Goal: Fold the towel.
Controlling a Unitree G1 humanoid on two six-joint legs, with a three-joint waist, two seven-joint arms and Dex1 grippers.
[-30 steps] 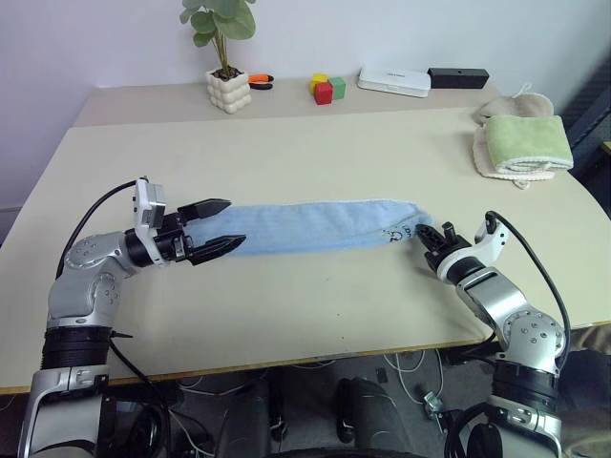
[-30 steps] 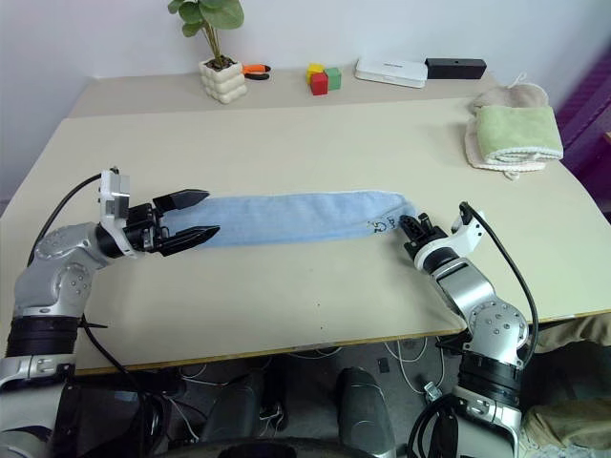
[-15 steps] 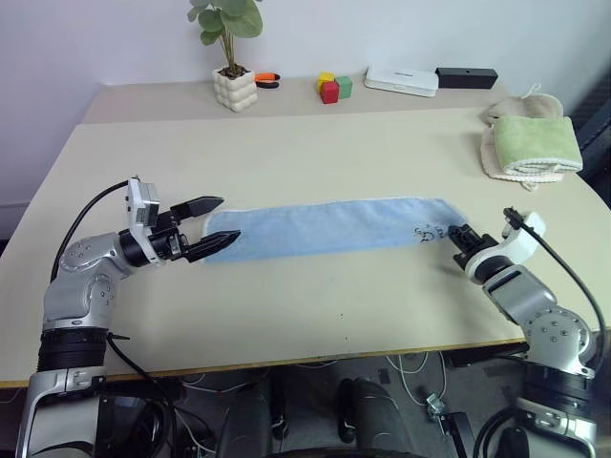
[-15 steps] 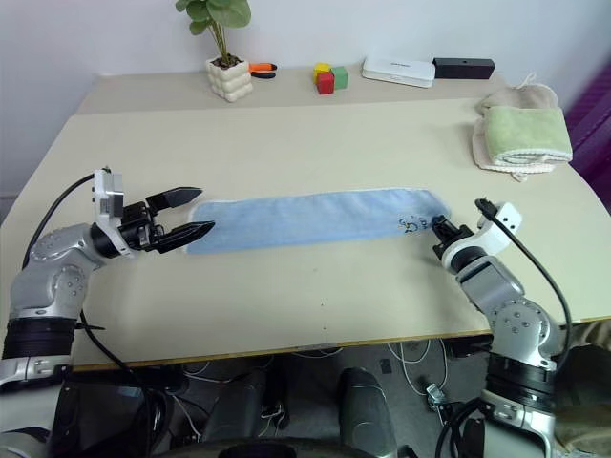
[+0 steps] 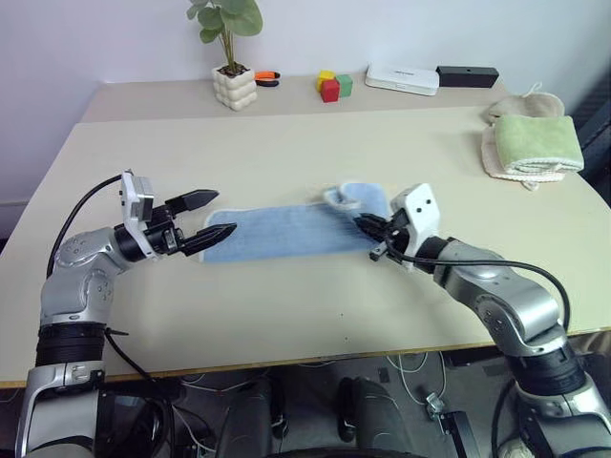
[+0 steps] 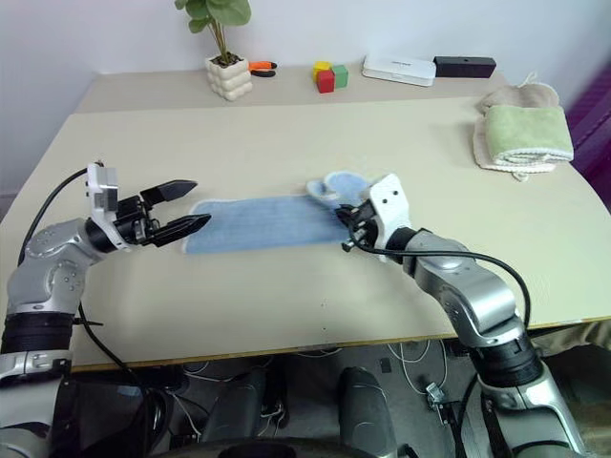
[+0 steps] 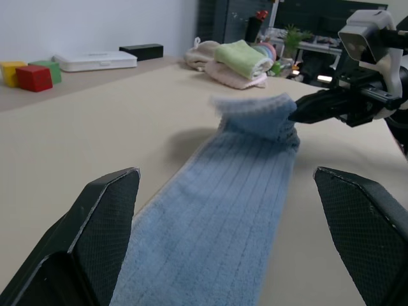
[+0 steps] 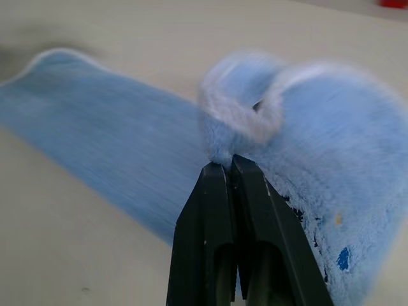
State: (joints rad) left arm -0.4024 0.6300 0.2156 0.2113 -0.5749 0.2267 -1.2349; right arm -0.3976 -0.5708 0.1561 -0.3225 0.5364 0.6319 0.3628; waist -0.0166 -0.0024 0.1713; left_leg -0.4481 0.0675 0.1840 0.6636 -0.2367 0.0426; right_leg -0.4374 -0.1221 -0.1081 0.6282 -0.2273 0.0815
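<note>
The towel (image 5: pixel 277 229), a long light blue strip with a white edge, lies across the middle of the beige table (image 5: pixel 286 143). My right gripper (image 5: pixel 367 225) is shut on the towel's right end and holds it lifted and curled back over the strip (image 8: pixel 268 108). At the towel's left end my left gripper (image 5: pixel 212 216) stands open, its two black fingers (image 7: pixel 105 210) on either side of that end, well above the table. In the left wrist view the towel (image 7: pixel 217 210) runs away toward the raised end (image 7: pixel 255 115).
At the table's right edge a folded green towel (image 5: pixel 530 141) rests on a beige cloth (image 5: pixel 511 105). Along the back stand a potted plant (image 5: pixel 232 84), coloured blocks (image 5: pixel 330 88), a white box (image 5: pixel 402 79) and a black bar (image 5: pixel 467 75).
My right gripper has swung left and upward with the towel's right end, rolling its wrist and folding that end back over the strip. The left gripper has stayed in place, open.
</note>
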